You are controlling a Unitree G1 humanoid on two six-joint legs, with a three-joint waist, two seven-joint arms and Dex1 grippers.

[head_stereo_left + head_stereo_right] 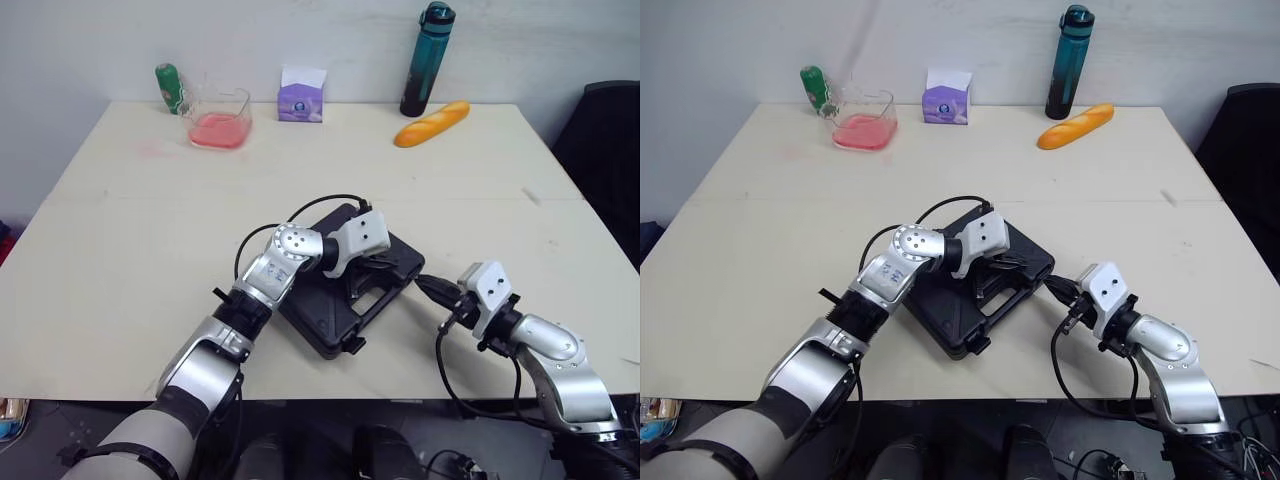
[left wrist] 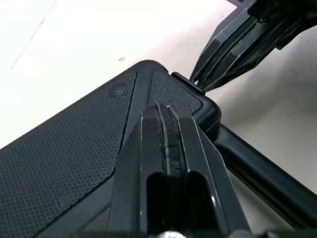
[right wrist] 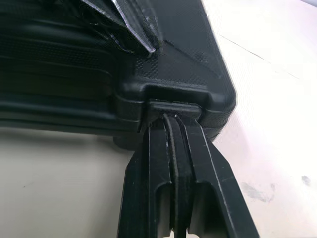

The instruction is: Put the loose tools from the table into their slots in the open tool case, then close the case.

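Already the tool case (image 1: pixel 322 318) was shut near the table's (image 1: pixel 120 250) front edge. The left gripper (image 2: pixel 166 109), fingers pressed together, was laid on its lid; the right gripper (image 3: pixel 173 119), likewise closed, was set against its latch (image 3: pixel 171 105).

Well beyond the tool case (image 1: pixel 322 318), along the table's (image 1: pixel 120 230) far edge, stand a green bottle (image 1: pixel 170 88), a pink-filled clear container (image 1: pixel 220 120), a purple tissue box (image 1: pixel 301 97), a teal bottle (image 1: pixel 428 60) and a bread loaf (image 1: pixel 431 124).

Silver left arm (image 1: pixel 262 282), right arm (image 1: pixel 555 345); white wrist housings (image 1: pixel 362 236); looped black cables (image 1: pixel 325 198); left gripper (image 2: pixel 164 108), right gripper (image 3: pixel 172 118) matte black.
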